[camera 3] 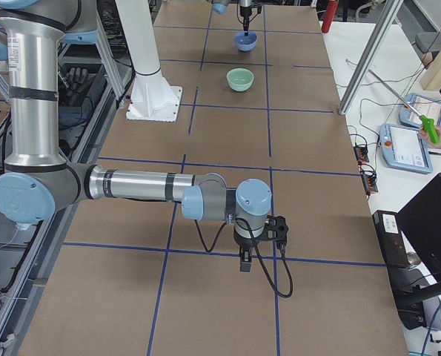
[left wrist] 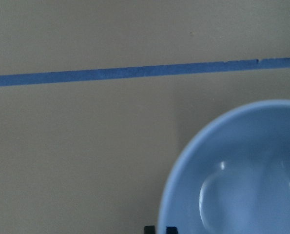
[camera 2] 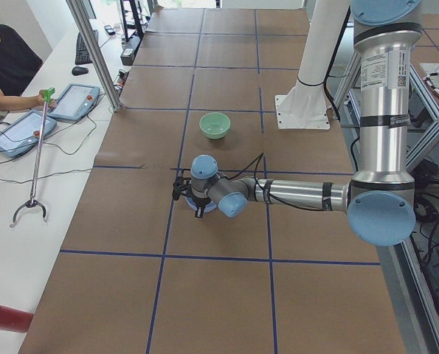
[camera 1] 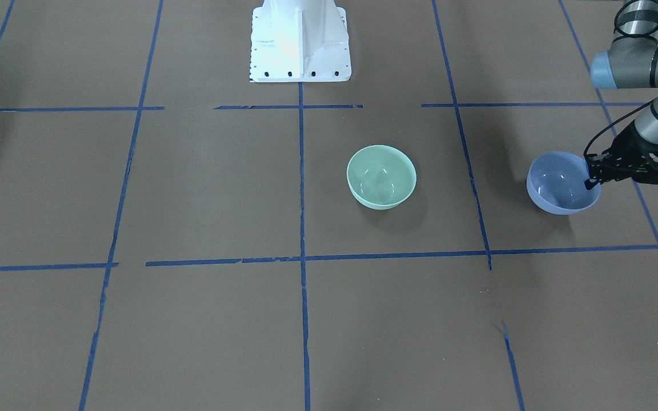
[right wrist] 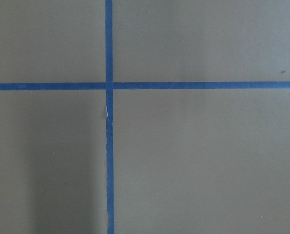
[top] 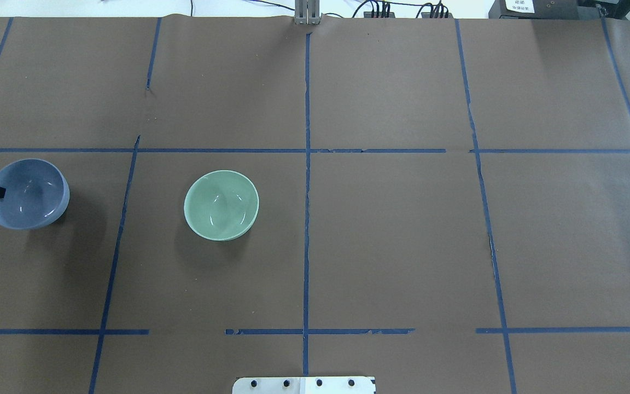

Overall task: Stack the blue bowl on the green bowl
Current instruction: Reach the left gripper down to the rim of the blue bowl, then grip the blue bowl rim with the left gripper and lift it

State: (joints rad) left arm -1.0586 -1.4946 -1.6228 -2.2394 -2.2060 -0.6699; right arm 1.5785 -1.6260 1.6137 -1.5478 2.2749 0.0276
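The blue bowl [camera 1: 560, 185] stands upright at the table's far left in the overhead view [top: 28, 194]. My left gripper [camera 1: 592, 181] is at the bowl's outer rim, one finger inside and one outside, shut on the rim. The left wrist view shows the two fingertips [left wrist: 148, 229] close together at the rim of the blue bowl [left wrist: 242, 175]. I cannot tell if the bowl is off the table. The green bowl [camera 1: 381, 177] stands upright and empty, apart from the blue one, toward the middle [top: 221, 204]. My right gripper [camera 3: 244, 265] hovers over bare table far away; it is open.
The brown table cover has a grid of blue tape lines [top: 307, 164]. The white robot base [camera 1: 300, 43] stands at the middle of the near edge. Operators' tablets [camera 2: 75, 102] and a grabber stick [camera 2: 35, 169] lie on the white side table.
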